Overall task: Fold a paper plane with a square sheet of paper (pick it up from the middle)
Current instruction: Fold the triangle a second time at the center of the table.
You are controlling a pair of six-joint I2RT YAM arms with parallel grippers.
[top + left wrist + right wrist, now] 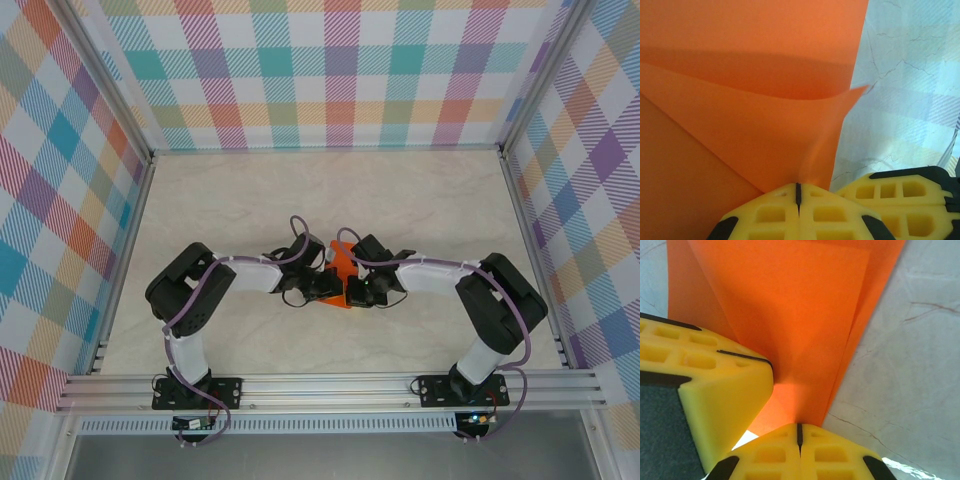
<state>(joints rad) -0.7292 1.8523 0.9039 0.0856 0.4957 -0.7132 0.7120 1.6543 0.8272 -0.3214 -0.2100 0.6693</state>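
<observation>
The orange sheet of paper [343,266] is held above the table's middle, between both grippers. It is folded: overlapping layers and a slanted flap [755,125] show in the left wrist view, and two stacked layers [790,310] in the right wrist view. My left gripper [798,192] is shut on the paper's lower edge, the paper rising straight from its closed yellow fingers. My right gripper [800,434] is shut on the same paper, close beside the left [325,288]. Whether the folds make a paper plane cannot be told from here.
The marbled table [240,210] spreads around both arms, fenced by checkered walls [330,70] and an aluminium frame [330,385] at the near edge. The right gripper's fingers [900,192] crowd the left wrist view; the left gripper's fingers [715,385] crowd the right.
</observation>
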